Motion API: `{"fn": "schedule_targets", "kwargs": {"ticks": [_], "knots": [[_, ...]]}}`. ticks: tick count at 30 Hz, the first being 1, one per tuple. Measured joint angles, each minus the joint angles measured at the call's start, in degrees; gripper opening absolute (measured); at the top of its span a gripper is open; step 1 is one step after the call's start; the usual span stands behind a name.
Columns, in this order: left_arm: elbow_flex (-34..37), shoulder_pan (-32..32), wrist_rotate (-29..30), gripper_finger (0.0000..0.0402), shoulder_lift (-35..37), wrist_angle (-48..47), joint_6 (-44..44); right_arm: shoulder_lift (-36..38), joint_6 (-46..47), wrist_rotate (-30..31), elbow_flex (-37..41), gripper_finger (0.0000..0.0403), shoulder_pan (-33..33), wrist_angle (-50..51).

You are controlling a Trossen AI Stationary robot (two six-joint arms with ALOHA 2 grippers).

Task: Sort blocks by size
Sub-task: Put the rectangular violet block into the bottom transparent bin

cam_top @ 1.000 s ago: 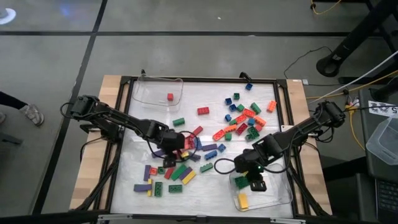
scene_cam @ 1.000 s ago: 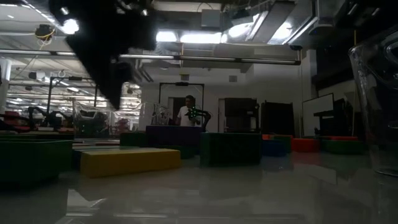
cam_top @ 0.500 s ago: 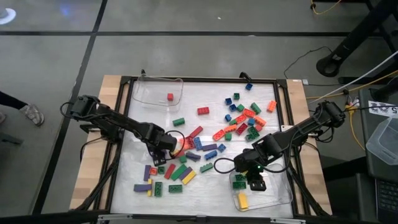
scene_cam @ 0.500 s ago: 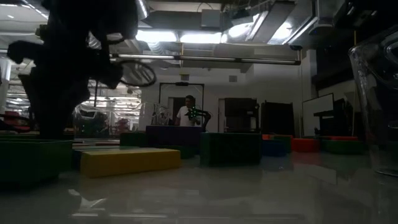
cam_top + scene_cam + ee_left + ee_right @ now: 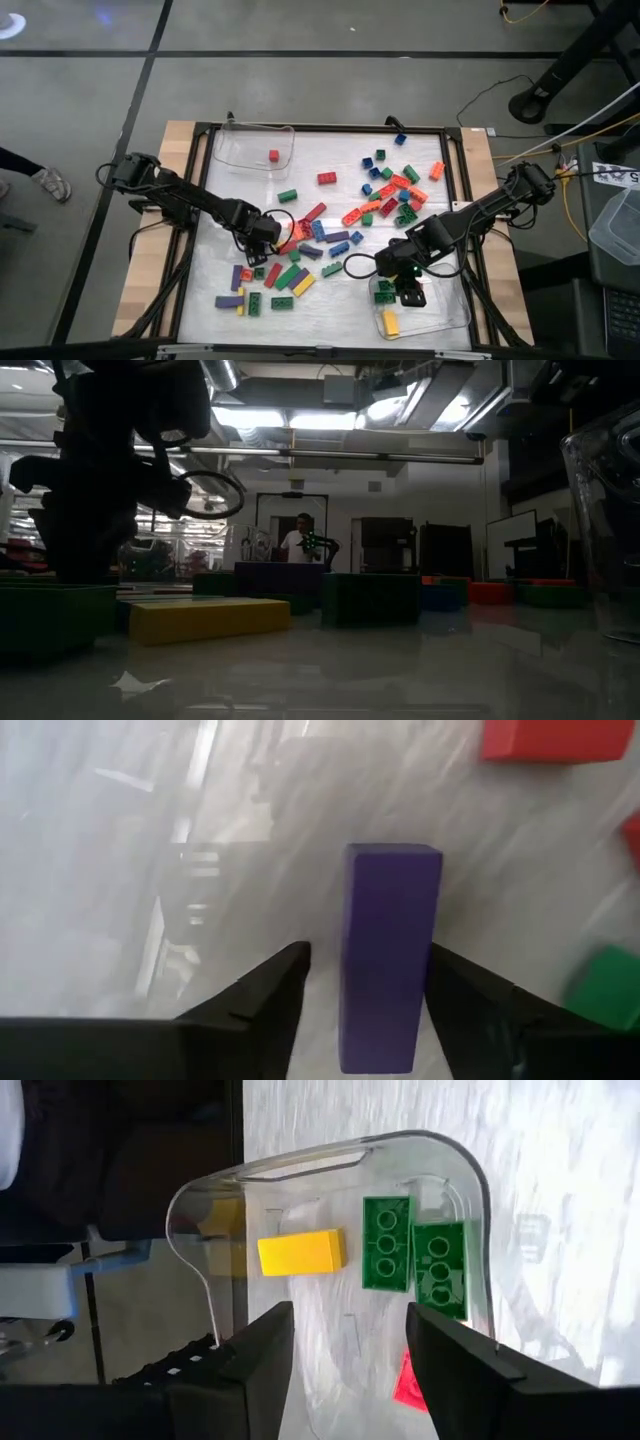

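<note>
Blocks lie scattered over the worktop. Left hand is spread around a long purple block without touching it. Right hand, spread and empty, hovers over a clear tray holding two green blocks and a yellow one.

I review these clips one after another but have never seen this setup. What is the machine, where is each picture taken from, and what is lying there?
Two dark robot arms work at a table, sorting toy blocks by size. One camera looks straight down, one sits at table height, and one rides on each wrist. Loose blocks in many colours are scattered across the table. The left end effector is down at the table, its open fingers either side of a long purple block, not yet gripping it. The right end effector hangs open and empty over a clear tray holding two green blocks and a yellow block.
</note>
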State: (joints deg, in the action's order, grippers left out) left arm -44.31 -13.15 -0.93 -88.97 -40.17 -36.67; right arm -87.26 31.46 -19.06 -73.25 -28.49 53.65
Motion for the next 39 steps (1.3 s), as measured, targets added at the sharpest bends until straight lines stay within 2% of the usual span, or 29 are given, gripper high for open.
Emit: {"fn": "schedule_targets", "kwargs": {"ticks": [6,10,18,26,31,39], "knots": [[0.23,0.02,0.31,0.0083,-0.01,1.38,-0.23,0.0,-0.31,4.82,0.0,0.0193,0.0,-0.01],[0.19,0.29,0.04,0.0082,-0.07,3.8,-1.1,0.0,-1.16,9.54,0.0,0.0193,0.0,-0.03],[-2.69,0.3,-1.02,0.0083,-0.42,11.72,1.86,0.0,-12.19,19.09,0.0,0.0193,0.0,-5.44],[-8.38,0.57,-11.17,0.0094,-0.38,20.79,10.47,0.0,-28.58,22.15,0.0,0.0193,0.0,-15.97],[-9.97,0.57,-16.86,0.0093,-0.37,31.24,12.57,0.0,-39.78,25.87,0.0,0.0193,0.0,-22.08],[-12.31,0.57,-18.81,0.0101,-0.26,41.05,12.68,0.0,-53.28,30.36,0.0,0.0193,0.0,-30.2]]}}
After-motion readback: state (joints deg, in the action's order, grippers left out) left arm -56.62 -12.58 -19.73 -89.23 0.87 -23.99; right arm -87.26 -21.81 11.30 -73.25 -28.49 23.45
